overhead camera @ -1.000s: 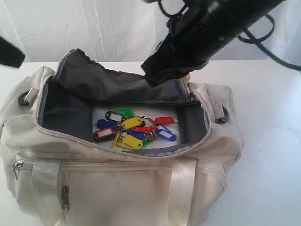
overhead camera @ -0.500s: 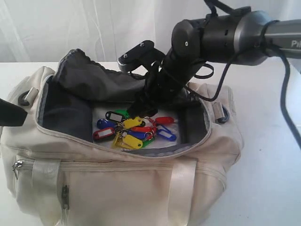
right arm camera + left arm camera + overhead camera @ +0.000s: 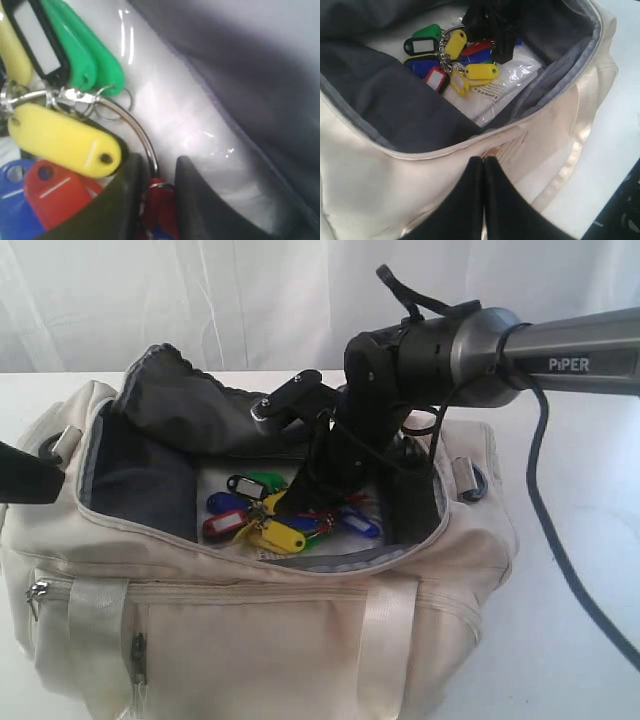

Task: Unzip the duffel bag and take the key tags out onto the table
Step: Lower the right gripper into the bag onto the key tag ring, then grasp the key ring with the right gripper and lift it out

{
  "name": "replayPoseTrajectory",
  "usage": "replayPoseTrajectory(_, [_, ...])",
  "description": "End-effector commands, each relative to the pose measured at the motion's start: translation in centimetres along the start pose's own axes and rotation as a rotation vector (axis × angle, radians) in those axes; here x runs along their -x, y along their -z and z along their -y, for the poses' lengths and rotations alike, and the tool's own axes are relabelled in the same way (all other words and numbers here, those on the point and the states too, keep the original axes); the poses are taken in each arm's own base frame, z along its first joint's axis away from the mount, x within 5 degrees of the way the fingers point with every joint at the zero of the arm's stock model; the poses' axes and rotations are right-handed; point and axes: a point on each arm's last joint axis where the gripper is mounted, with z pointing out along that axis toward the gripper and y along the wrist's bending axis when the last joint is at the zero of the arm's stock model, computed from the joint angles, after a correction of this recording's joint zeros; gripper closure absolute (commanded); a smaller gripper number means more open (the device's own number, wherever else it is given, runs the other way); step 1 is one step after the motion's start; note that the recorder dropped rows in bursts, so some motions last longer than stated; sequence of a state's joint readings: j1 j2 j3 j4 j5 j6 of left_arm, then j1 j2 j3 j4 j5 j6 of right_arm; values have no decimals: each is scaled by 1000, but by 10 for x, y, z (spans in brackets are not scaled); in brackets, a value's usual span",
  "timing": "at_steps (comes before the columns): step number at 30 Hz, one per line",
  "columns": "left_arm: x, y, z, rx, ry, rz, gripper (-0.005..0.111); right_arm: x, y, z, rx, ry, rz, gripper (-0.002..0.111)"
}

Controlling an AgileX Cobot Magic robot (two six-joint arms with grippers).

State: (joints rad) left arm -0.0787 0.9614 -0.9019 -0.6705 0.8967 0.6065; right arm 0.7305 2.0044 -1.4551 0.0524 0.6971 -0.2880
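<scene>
The cream duffel bag (image 3: 250, 640) lies unzipped on the white table (image 3: 580, 570), with its dark grey lining showing. Inside it the key tags (image 3: 262, 523) rest on a clear plastic packet (image 3: 507, 77). My right gripper (image 3: 305, 495) reaches down into the opening. In the right wrist view its fingers (image 3: 159, 165) are closing on the bunch's metal ring and a red tag, with yellow and green tags (image 3: 65, 140) beside them. My left gripper (image 3: 483, 159) is shut with nothing seen between its fingers. It hovers over the bag's outer fabric (image 3: 380, 185), at the bag's left end (image 3: 25, 480).
The bag's grey flap (image 3: 190, 405) is folded back behind the opening. Webbing handles (image 3: 385, 630) run down its front. A dark metal ring (image 3: 478, 483) sits at its right end. Bare white table (image 3: 615, 125) surrounds the bag, and a white curtain hangs behind.
My right arm came down from above the bag into the opening and onto the key tags, which shifted a little. My left gripper dropped to the bag's left end.
</scene>
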Motion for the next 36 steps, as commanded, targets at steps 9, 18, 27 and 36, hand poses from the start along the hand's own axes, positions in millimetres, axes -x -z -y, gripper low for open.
replayPoseTrajectory(9, [0,1,5,-40,-4,20,107,1,58,3,-47,11,43,108])
replayPoseTrajectory(18, [0,1,5,-40,-4,20,107,5,142,0,-92,-2,247,108])
replayPoseTrajectory(27, [0,1,5,-40,-8,20,107,-4,207,-3,-144,10,401,108])
replayPoseTrajectory(36, [0,1,5,-39,-8,21,107,-23,249,9,-351,-26,416,108])
